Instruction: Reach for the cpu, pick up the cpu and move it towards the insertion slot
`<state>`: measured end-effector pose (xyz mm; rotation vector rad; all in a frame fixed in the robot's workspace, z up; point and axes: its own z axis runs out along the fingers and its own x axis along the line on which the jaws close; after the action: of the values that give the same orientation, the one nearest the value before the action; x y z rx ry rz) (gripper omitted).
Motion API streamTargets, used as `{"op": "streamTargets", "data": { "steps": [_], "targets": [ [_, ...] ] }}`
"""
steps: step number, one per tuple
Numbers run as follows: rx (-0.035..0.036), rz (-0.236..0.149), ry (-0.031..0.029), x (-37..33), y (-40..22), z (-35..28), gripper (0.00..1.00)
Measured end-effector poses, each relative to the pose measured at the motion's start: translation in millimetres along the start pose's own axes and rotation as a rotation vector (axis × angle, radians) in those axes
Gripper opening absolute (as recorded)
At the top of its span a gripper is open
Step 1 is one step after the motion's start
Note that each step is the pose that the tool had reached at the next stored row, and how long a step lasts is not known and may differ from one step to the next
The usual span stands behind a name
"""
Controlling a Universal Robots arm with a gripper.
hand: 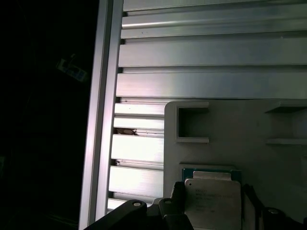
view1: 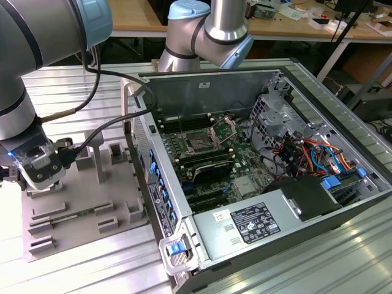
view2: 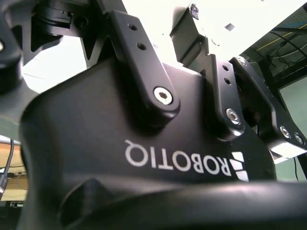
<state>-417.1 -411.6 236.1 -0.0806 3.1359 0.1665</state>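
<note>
In the first wrist view the cpu point(hand: 212, 200), a flat square chip with a silvery top and a greenish rim, lies on the grey moulded tray point(hand: 278, 167). My gripper point(hand: 213, 206) is shut on the cpu, one dark finger pressed against each of two opposite edges. In the exterior view the gripper point(view1: 37, 176) sits low over the tray point(view1: 79, 211) at the exterior view's left. The insertion slot point(view1: 199, 144), a dark square socket with a raised silver plate, lies on the green board inside the open computer case, well off to the exterior view's right of the gripper.
The open computer case point(view1: 269, 184) has a tall metal side wall point(view1: 144, 153) between tray and board. Cables point(view1: 104, 131) run from the wrist over the tray. The tray's raised grey blocks point(view1: 116, 156) stand near the gripper. Ribbed aluminium table point(hand: 206, 52) surrounds the tray.
</note>
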Motion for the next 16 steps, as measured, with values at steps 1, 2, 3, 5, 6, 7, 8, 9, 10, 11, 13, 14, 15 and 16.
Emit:
{"op": "streamTargets", "data": {
  "steps": [1, 2, 3, 5, 6, 7, 8, 9, 10, 11, 13, 14, 15, 16],
  "targets": [
    [-0.0003, 0.0, 0.0001, 0.0, 0.0, -0.3, 0.55],
    [-0.0008, 0.0, 0.0, 0.0, 0.1, -0.7, 0.55],
    [-0.0012, 0.0, 0.0, 0.0, 0.1, -0.9, 0.55],
    [-0.0025, 0.0, -0.0003, 0.0, 0.2, -1.4, 0.55],
    [-0.0028, 0.0, -0.0002, 0.0, 0.2, -1.6, 0.55],
    [-0.0033, 0.0, -0.0002, 0.0, 0.2, -1.9, 0.55],
    [-0.0037, 0.0, -0.0002, 0.0, 0.2, -2.1, 0.55],
    [-0.0043, 0.0, -0.0002, 0.0, 0.3, -2.3, 0.55],
    [-0.0048, 0.0, -0.0002, 0.0, 0.3, -2.6, 0.55],
    [-0.0054, 0.0, -0.0003, 0.0, 0.3, -2.9, 0.55],
    [-0.0066, 0.0, -0.0004, 0.0, 0.4, -3.4, 0.55],
    [-0.0071, 0.0, -0.0004, 0.0, 0.4, -3.6, 0.55],
    [-0.0075, 0.0, -0.0004, 0.0, 0.4, -3.8, 0.55],
    [-0.008, 0.0, -0.0005, 0.0, 0.4, -4.0, 0.55]
  ]
}}
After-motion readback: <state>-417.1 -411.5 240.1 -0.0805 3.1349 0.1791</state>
